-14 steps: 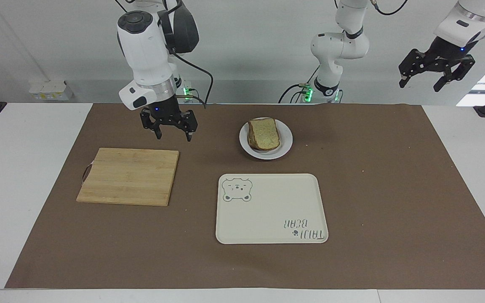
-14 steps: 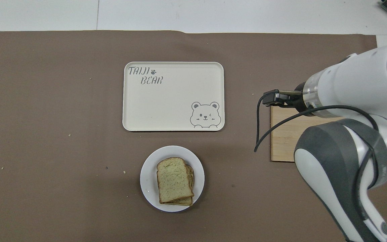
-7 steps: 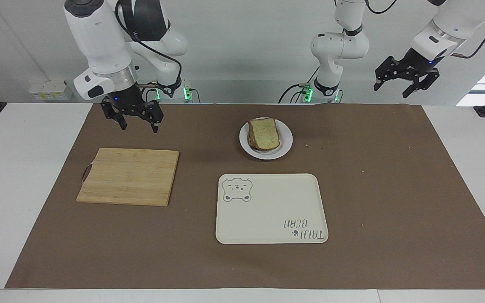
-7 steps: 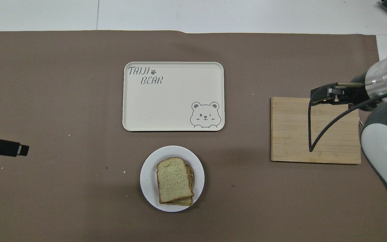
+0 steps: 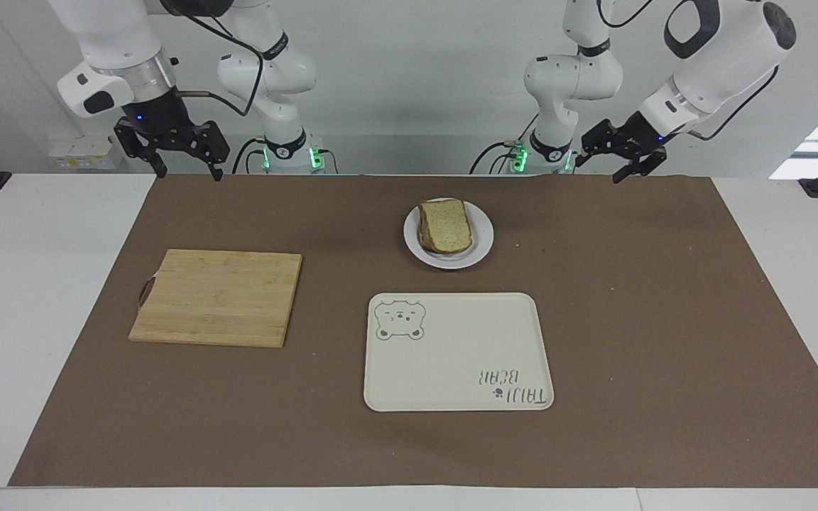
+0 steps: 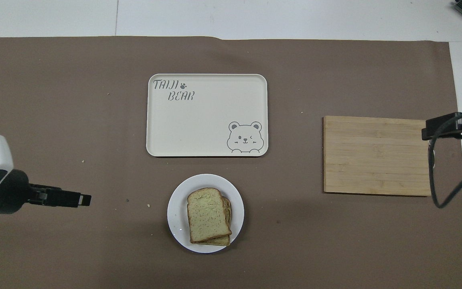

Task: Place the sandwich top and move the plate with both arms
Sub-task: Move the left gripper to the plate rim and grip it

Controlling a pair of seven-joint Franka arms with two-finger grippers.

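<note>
The sandwich top is a pale speckled slice with a brown crust. It lies on a stack of bread on the small white plate, which stands on the brown mat nearer to the robots than the cream tray. The overhead view shows the same slice and plate. My right gripper hangs open and empty over the mat toward the right arm's end. My left gripper is open, empty and tilted, over the mat toward the left arm's end.
A cream tray with a bear drawing lies farther from the robots than the plate. A bamboo cutting board lies toward the right arm's end. A few crumbs dot the mat.
The right gripper has risen and drawn back from above the board toward the right arm's end. The left gripper has come down and inward. Bread and plate have not moved.
</note>
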